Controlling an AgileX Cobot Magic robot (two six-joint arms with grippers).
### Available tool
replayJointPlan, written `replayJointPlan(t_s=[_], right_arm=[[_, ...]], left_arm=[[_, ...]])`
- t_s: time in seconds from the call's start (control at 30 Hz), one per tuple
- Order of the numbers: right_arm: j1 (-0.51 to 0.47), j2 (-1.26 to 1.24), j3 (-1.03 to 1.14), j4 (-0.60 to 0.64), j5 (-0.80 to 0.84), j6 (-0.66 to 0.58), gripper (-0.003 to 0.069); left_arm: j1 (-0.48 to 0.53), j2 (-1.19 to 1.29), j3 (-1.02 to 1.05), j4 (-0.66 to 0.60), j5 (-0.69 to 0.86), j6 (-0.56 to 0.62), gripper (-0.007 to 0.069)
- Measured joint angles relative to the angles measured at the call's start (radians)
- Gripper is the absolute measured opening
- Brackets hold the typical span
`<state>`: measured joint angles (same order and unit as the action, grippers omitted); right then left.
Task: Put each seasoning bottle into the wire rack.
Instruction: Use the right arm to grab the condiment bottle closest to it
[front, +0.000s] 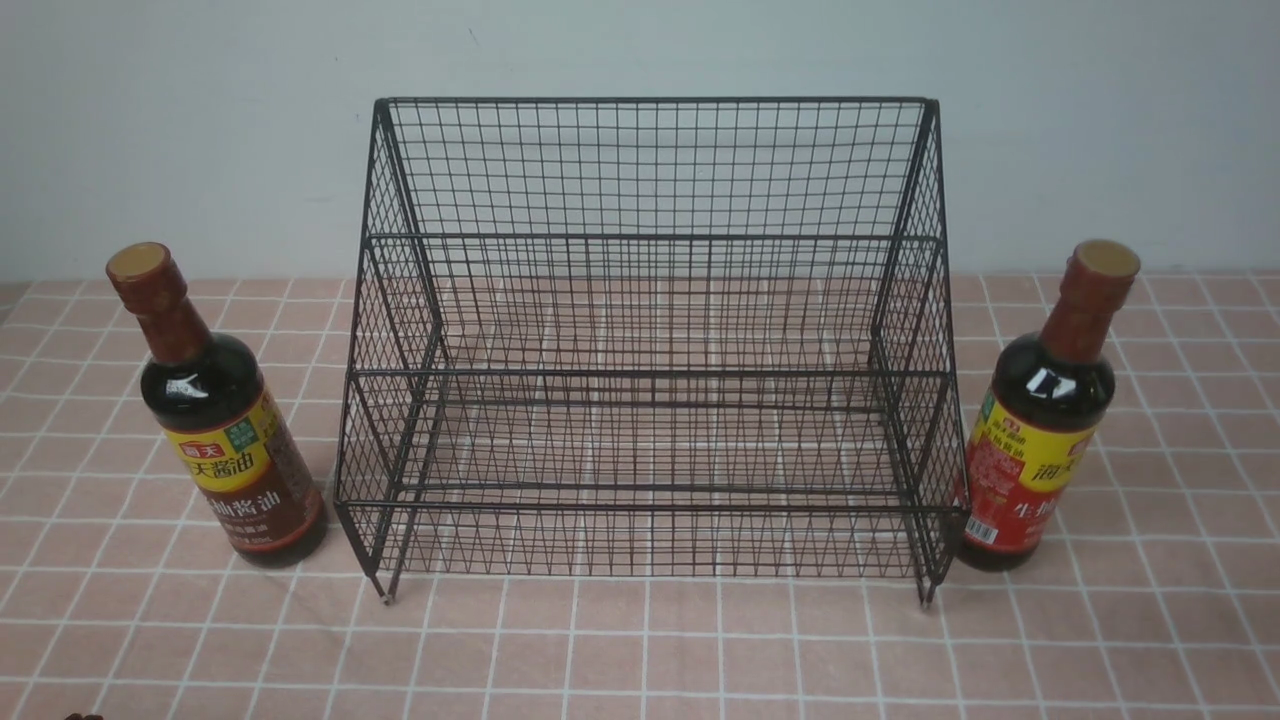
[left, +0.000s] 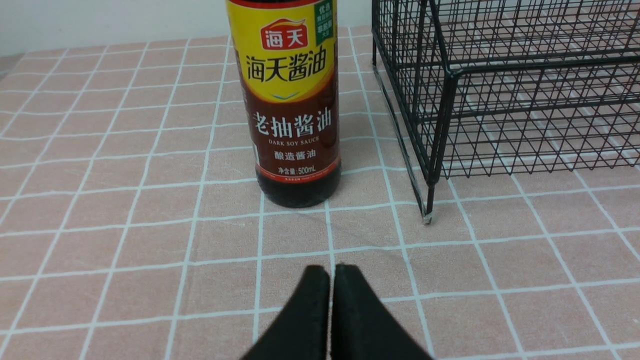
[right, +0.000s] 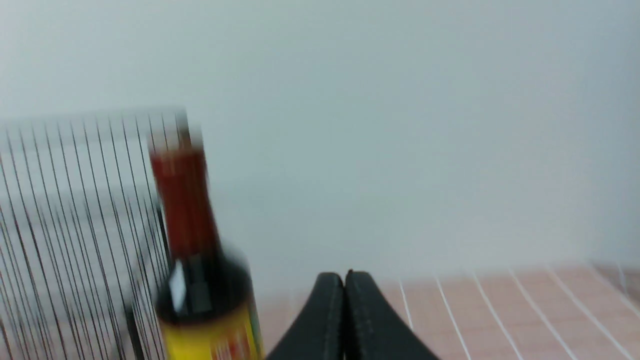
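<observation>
Rack: is being shown at the middle of the checked cloth, tall back toward the pale wall, low front toward the robot; both bottles are standing outside it.
Brown bottle: is being seen upright on the cloth, just beside the rack's left side near its front foot, apart from the wire.
Red bottle: is being seen upright just beside the rack's right front corner; whether the wire is being touched cannot be told.
Left gripper: fingers are being pressed together on nothing; it is being pointed at the brown bottle's base, apart from it, well above the cloth.
Right gripper: fingers are being pressed together on nothing; its view is being blurred, with the red bottle's neck and the rack's mesh showing apart from the tips.
</observation>
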<state>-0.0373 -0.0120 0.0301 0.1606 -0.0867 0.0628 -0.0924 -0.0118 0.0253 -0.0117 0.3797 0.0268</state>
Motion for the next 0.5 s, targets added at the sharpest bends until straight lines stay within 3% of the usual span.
replayJointPlan(t_s=[0.17,0.5], right_arm=[[0.000,0.000,0.000,0.063,-0.183,0.037,-0.0015],[0.000,0.000,0.000,0.028,-0.284,0.007,-0.0015]], left_arm=[[0.000,0.000,0.000,0.000,0.000,0.000,-0.0007],[0.000,0.000,0.000,0.000,0.000,0.000,-0.0007]])
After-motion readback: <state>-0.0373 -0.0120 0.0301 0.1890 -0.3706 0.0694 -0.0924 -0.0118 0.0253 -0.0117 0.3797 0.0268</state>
